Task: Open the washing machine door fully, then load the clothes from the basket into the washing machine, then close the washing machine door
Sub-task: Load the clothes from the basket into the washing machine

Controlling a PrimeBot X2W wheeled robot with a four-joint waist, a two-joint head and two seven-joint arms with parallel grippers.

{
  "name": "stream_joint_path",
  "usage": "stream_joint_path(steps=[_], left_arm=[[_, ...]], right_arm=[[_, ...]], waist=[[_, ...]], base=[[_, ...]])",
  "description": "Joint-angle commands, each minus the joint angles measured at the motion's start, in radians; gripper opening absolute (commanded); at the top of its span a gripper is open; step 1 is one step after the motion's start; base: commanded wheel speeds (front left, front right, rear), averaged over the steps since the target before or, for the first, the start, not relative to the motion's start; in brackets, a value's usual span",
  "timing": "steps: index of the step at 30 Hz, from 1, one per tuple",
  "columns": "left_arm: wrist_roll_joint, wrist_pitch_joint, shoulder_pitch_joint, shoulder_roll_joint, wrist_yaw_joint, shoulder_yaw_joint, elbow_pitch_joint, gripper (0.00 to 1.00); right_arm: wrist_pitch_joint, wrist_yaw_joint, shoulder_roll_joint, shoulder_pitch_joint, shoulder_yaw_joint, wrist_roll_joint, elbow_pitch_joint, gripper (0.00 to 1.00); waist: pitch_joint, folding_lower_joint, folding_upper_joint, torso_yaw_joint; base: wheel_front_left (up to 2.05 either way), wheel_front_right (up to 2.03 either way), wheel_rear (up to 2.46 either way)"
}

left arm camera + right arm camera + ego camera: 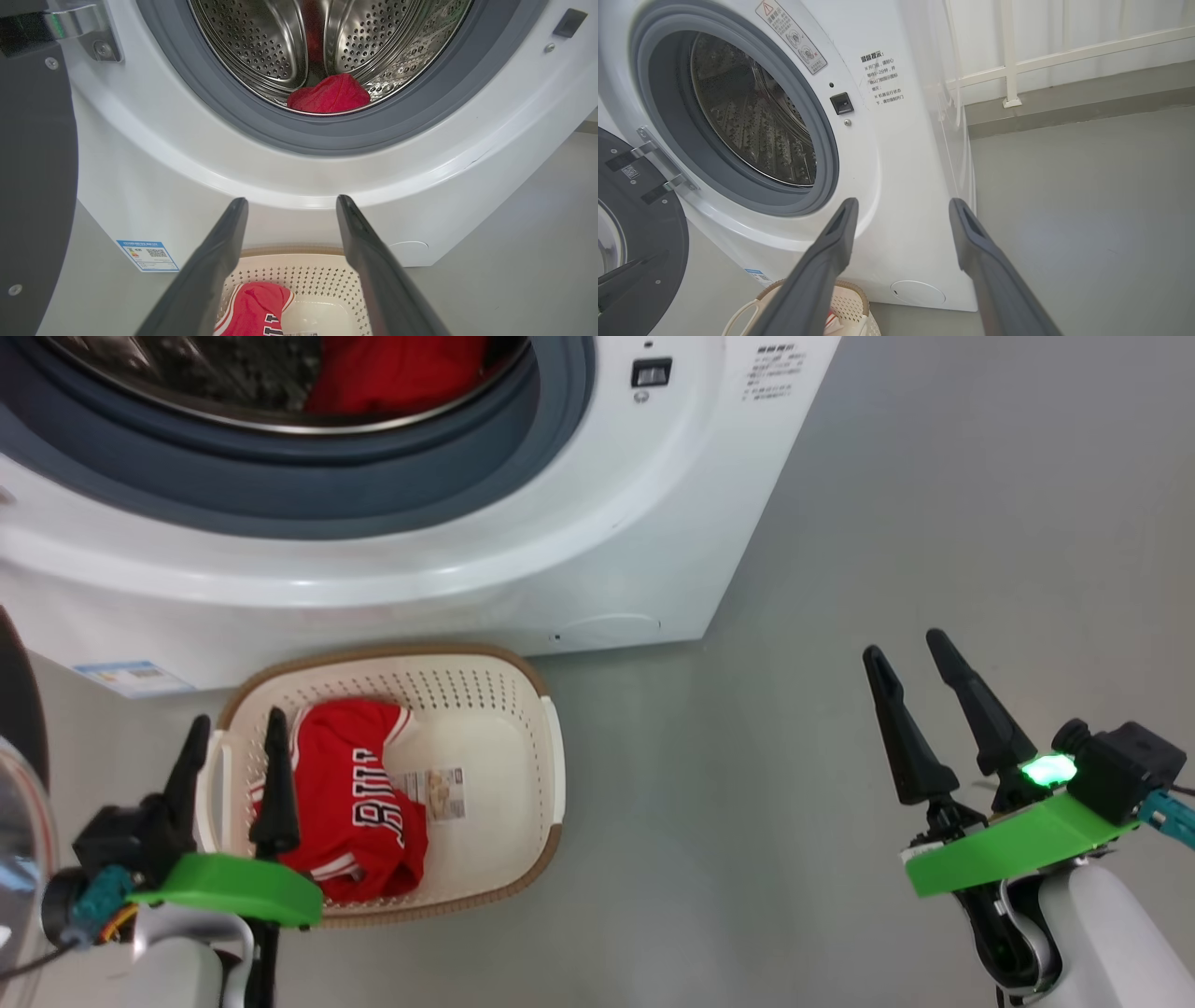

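Washer door (649,219) open, red shirt (359,803) in the basket (518,737).
Left gripper (237,721) hovers over it, right gripper (906,647) over the floor (747,756); both spread apart, holding nothing.

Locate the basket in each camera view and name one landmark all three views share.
Head view: basket lower left, on the floor before the washing machine, by the left gripper.
Left wrist view: basket bottom centre, below the machine's front.
Right wrist view: basket bottom left, at the machine's foot.
Shared landmark: round hatch, to the basket's right.
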Motion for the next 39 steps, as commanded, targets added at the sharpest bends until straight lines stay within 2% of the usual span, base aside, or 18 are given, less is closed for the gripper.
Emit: stream_joint_path(steps=[1,17,39], left_arm=[[-0.008,-0.002,-0.041,0.033,0.002,0.036,0.004,1.0],[-0.018,-0.012,-0.223,0.094,-0.015,0.054,0.316,1.0],[0.009,-0.022,-0.494,0.126,-0.044,0.018,0.65,1.0]], right_arm=[[-0.005,0.002,0.0,-0.02,0.023,-0.006,-0.03,1.0],[-0.005,0.002,0.019,-0.084,0.039,-0.012,-0.045,1.0],[-0.005,0.002,0.058,-0.177,0.048,-0.016,-0.069,1.0]], waist=[[0.047,0.0,0.0,-0.003],[0.182,0.0,0.0,-0.039],[0.4,0.0,0.0,-0.07]], base=[[0.0,0.0,0.0],[0.0,0.0,0.0],[0.0,0.0,0.0]])
